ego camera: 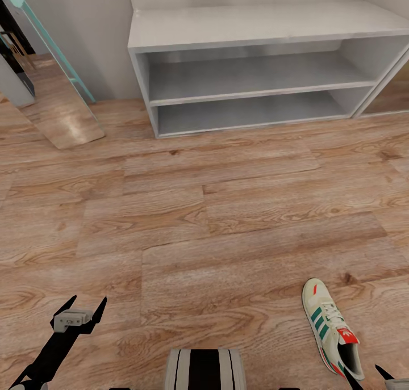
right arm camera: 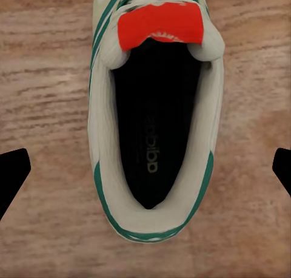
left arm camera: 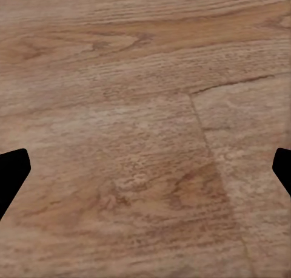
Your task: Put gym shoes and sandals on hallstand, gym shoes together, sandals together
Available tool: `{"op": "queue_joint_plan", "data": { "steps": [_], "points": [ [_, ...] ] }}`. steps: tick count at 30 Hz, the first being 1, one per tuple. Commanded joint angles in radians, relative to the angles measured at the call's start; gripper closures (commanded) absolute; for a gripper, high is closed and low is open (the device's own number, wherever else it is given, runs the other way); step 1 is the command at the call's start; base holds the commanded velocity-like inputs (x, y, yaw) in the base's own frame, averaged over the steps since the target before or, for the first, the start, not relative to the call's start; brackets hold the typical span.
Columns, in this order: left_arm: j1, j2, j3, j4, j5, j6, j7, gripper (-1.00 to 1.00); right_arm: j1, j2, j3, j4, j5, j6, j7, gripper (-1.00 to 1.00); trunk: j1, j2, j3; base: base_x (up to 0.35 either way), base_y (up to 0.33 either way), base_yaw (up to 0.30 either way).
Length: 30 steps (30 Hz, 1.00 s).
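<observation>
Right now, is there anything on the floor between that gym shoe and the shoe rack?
Nothing visible. The gym shoe lies on bare corridor floor, and only wood planks stretch from it to the hallstand, whose open shelves look empty.

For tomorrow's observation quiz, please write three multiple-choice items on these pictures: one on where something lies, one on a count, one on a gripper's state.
1. Where is the gym shoe?
A. on the hallstand's top
B. on the corridor floor
C. on a shelf

2. How many open shelf levels does the hallstand show?
A. two
B. four
C. five

3. The right gripper is
A. shut on the shoe
B. holding a sandal
C. open above the shoe

Key: 1 B, it lies on the planks; 2 A, two levels sit under the top; 3 C, the fingertips stand wide of the shoe.
</observation>
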Motion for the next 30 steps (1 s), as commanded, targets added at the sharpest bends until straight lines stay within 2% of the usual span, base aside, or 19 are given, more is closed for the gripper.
{"op": "queue_joint_plan", "data": {
  "steps": [1,3,12,30],
  "points": [
    [0.000,0.000,0.000,0.000,0.000,0.000,0.000,-1.00,0.000,0.000,0.000,0.000,0.000,0.000,0.000,-1.00,0.000,0.000,0.000,0.000,0.000,0.000],
    [0.000,0.000,0.000,0.000,0.000,0.000,0.000,-1.00,0.000,0.000,0.000,0.000,0.000,0.000,0.000,-1.00,0.000,0.000,0.000,0.000,0.000,0.000],
    [0.000,0.000,0.000,0.000,0.000,0.000,0.000,-1.00,0.000,0.000,0.000,0.000,0.000,0.000,0.000,-1.00,0.004,-0.002,-0.035,0.000,0.000,0.000],
    [0.000,0.000,0.000,0.000,0.000,0.000,0.000,-1.00,0.000,0.001,-0.001,-0.001,0.000,-0.001,-0.001,-1.00,0.004,-0.002,-0.035,0.000,0.000,0.000]
  ]
}}
